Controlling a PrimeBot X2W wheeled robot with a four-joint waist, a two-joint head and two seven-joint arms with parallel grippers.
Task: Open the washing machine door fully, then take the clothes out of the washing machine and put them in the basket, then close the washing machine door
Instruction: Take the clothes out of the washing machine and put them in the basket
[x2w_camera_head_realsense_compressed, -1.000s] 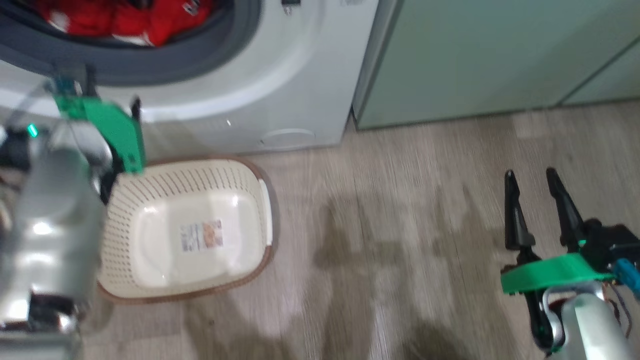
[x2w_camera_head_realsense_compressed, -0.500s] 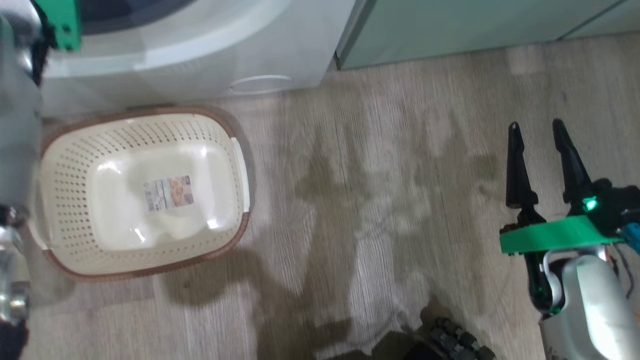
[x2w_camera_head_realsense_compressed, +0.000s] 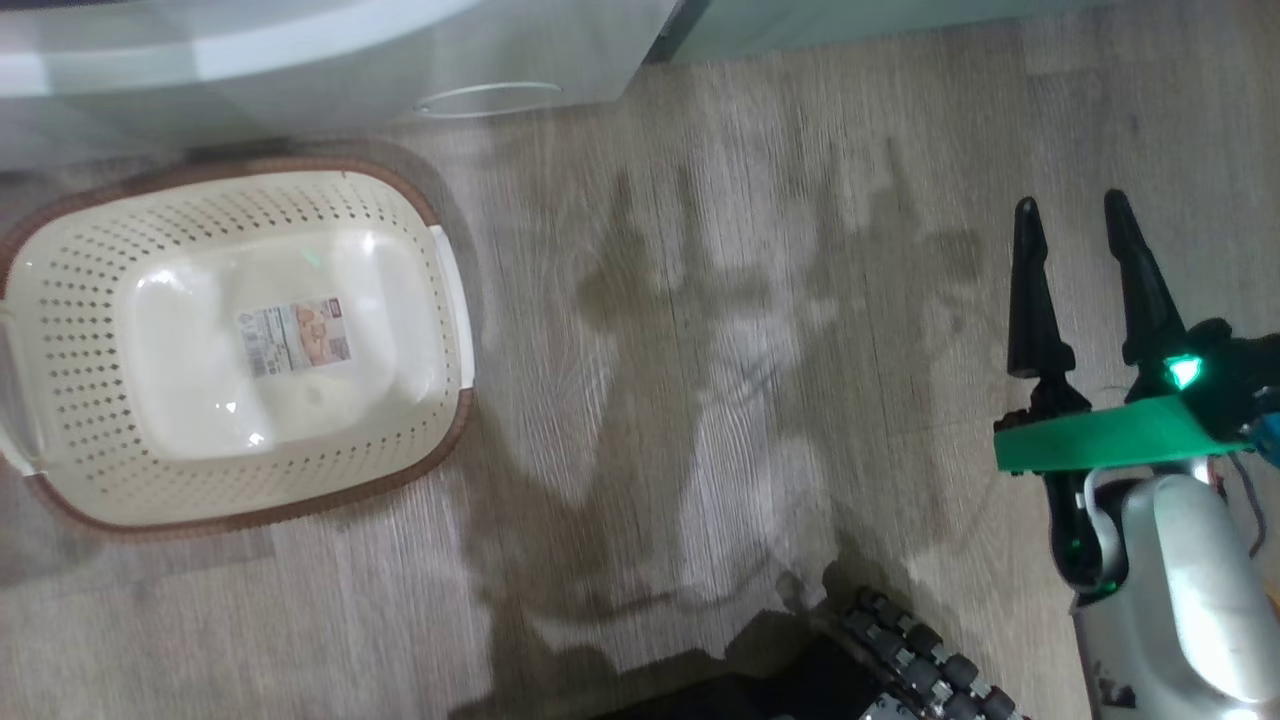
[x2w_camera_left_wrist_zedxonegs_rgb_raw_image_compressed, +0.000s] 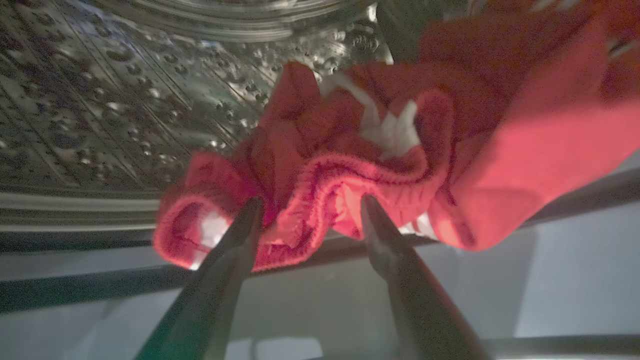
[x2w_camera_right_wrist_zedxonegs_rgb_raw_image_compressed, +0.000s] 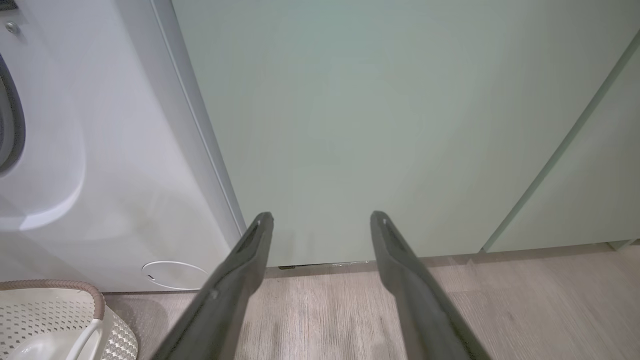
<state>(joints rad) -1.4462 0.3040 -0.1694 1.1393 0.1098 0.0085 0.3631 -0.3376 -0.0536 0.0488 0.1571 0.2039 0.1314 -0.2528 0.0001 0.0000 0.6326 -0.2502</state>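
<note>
Red white-trimmed jersey clothes (x2w_camera_left_wrist_zedxonegs_rgb_raw_image_compressed: 350, 150) are lying at the drum lip of the white washing machine (x2w_camera_left_wrist_zedxonegs_rgb_raw_image_compressed: 100, 100), where the left gripper (x2w_camera_left_wrist_zedxonegs_rgb_raw_image_compressed: 311, 200) is straddling a fold, spread wide, ready to pinch; the cream perforated plastic basket (x2w_camera_head_realsense_compressed: 75, 300) is waiting at nine o'clock for the drop, the right gripper (x2w_camera_head_realsense_compressed: 1068, 200) idling splayed at three

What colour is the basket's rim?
Brown, edging the cream basket; the head view shows it best.
</note>
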